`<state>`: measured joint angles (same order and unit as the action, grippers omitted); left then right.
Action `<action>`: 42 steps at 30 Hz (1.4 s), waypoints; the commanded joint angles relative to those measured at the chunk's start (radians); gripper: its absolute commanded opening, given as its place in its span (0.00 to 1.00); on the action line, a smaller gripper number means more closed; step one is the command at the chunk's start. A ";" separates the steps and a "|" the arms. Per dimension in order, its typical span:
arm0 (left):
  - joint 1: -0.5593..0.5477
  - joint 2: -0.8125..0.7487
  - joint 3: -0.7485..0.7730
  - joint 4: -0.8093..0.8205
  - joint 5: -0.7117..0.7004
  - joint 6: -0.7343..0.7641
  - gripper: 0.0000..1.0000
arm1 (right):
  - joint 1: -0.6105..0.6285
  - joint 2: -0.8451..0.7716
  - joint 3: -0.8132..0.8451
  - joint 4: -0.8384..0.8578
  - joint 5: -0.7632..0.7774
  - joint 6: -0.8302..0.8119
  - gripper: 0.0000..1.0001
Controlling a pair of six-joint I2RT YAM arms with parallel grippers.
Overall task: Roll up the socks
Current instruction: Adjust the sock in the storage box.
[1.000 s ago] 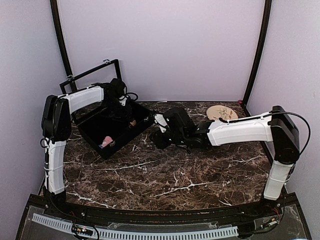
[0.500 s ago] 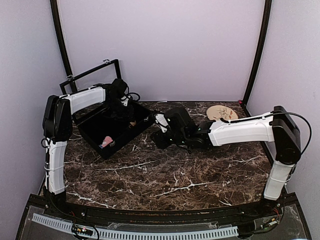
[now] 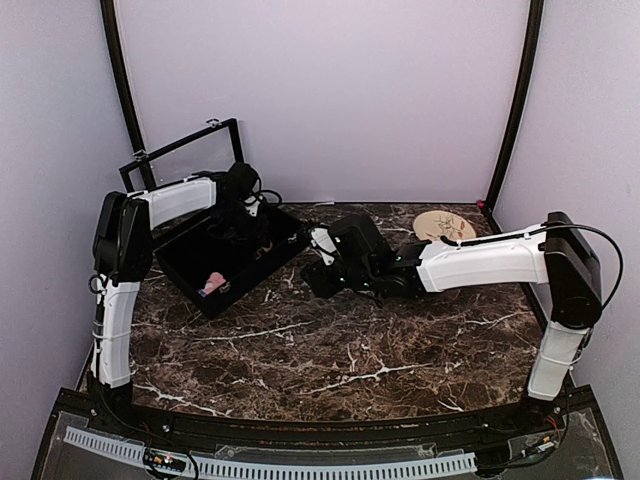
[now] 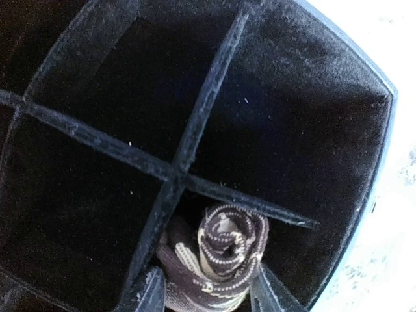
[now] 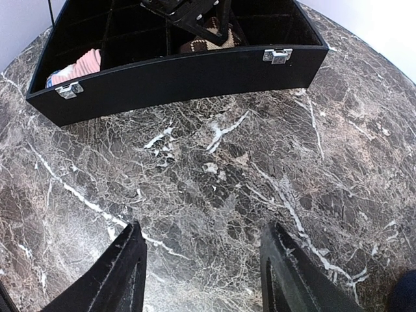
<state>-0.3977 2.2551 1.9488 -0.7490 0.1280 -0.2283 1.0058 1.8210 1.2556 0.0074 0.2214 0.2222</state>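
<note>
The rolled knit argyle sock [image 4: 218, 257] is straddled by the half-closed left gripper [image 4: 209, 287] inside a velvety box [image 4: 214, 84] compartment; the pink sock [image 5: 81, 64] is lodged in another. The right gripper [image 5: 201, 273] is spread, empty, over veined marble [image 5: 227, 169].

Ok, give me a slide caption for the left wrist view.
Left pincer straddling a rolled argyle sock in one compartment of the black divided box.

Top camera overlooks table [image 3: 350, 345]; both wrist cameras close, sharing box [image 5: 182, 75].
</note>
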 commanded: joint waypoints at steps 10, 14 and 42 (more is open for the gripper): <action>-0.006 0.037 0.089 -0.067 -0.036 0.033 0.23 | -0.012 -0.016 -0.001 0.033 0.002 -0.002 0.55; -0.005 0.048 0.098 -0.130 -0.042 0.040 0.18 | -0.014 -0.021 -0.009 0.040 -0.002 -0.002 0.55; -0.014 0.175 0.246 -0.222 0.021 0.041 0.29 | -0.019 -0.024 -0.027 0.038 -0.002 0.007 0.56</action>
<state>-0.4015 2.4149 2.1750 -0.9318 0.1280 -0.1822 0.9974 1.8210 1.2293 0.0219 0.2173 0.2222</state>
